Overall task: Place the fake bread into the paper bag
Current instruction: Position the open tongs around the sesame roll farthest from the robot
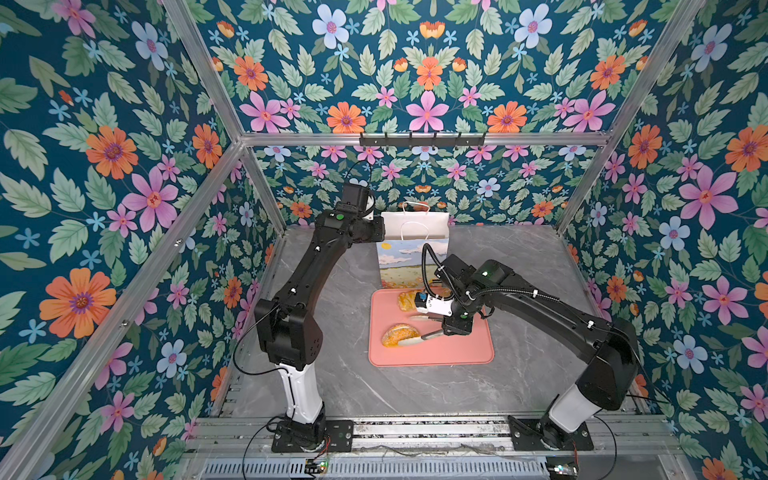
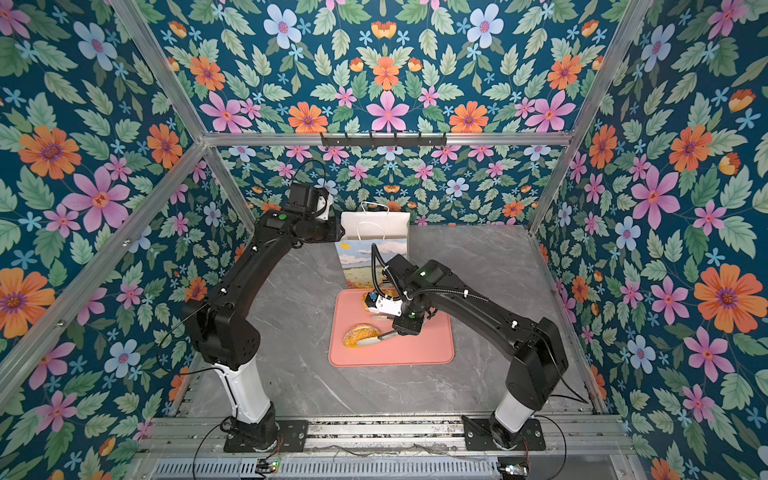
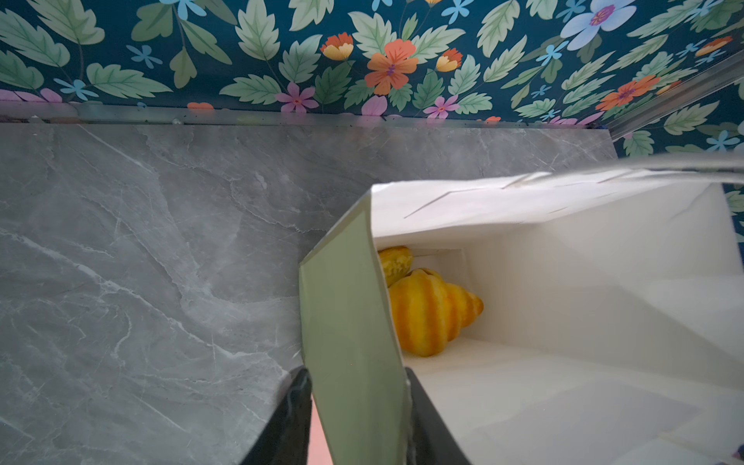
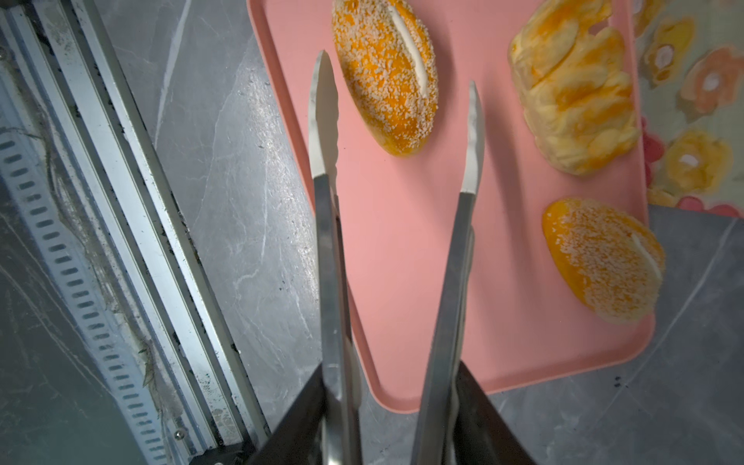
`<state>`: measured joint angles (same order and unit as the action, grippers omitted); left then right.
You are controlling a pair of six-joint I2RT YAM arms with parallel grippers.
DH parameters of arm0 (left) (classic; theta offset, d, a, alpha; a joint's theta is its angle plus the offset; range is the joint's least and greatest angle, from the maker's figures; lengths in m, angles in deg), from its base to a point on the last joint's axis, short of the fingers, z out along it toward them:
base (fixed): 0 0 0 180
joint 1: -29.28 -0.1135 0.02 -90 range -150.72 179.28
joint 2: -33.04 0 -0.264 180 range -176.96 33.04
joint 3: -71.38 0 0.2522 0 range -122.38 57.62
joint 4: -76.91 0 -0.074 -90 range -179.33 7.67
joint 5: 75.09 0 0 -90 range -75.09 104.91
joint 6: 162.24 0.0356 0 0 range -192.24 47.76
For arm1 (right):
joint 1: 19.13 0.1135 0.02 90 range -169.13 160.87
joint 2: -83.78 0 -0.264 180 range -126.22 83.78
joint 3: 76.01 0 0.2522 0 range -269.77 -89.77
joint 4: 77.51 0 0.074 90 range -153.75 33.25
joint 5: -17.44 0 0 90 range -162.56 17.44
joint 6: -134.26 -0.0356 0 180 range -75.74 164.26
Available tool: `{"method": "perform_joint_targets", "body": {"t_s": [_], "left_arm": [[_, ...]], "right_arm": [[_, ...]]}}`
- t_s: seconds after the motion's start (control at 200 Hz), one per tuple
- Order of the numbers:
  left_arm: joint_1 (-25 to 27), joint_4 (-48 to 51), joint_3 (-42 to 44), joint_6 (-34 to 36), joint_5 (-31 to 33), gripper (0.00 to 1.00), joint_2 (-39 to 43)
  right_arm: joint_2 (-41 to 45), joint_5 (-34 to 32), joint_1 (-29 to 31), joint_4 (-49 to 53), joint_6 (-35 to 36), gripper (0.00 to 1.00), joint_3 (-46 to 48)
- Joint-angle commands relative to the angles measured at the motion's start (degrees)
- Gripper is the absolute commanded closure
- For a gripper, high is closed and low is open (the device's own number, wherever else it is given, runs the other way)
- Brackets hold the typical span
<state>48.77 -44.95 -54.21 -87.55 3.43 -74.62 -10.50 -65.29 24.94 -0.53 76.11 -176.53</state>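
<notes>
Fake bread lies in two places. Below my right pincer (image 4: pixel 392 402), three pieces sit on the pink tray (image 4: pixel 402 249). A sesame roll (image 4: pixel 384 76) lies just ahead of the tongs (image 4: pixel 328 241). A lattice pastry (image 4: pixel 575 88) is farther out to one side, and a second sesame roll (image 4: pixel 602 259) lies off to that same side, by the tray's edge. My right pincer is clamped on the metal tongs, whose two white-tipped arms stand spread. The near end of the first roll sits between the tips, with one tip just beside its flank and the other apart from it. Whether that nearer tip touches the roll I cannot tell.

My left pincer (image 3: pixel 358 406) pinches the side wall of the paper bag (image 3: pixel 563 282) at its rim, one black finger (image 3: pixel 292 418) outside and the other inside. Ahead of it and below, on the bag's white floor, lies a ridged croissant (image 3: pixel 430 312). Behind that is a second, mottled yellow piece (image 3: pixel 396 263), half hidden by the wall I hold. In both top views the bag (image 1: pixel 399 266) (image 2: pixel 353 266) stands upright on the grey marble table (image 3: pixel 120 241), just beyond the tray.
</notes>
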Motion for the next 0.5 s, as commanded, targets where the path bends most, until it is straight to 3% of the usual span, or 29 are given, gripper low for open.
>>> {"method": "perform_joint_targets", "body": {"t_s": [0.0, 0.495], "left_arm": [[-0.06, -0.87, 0.23, -0.25, -0.12, 0.62, 0.87], [-0.06, -0.57, -0.23, -0.16, 0.05, 0.62, 1.05]], "right_arm": [[-2.16, -2.14, 0.05, 1.42, 0.04, 0.53, -1.27], [-5.69, 2.4, 0.05, 2.03, 3.43, 0.52, -5.49]]}}
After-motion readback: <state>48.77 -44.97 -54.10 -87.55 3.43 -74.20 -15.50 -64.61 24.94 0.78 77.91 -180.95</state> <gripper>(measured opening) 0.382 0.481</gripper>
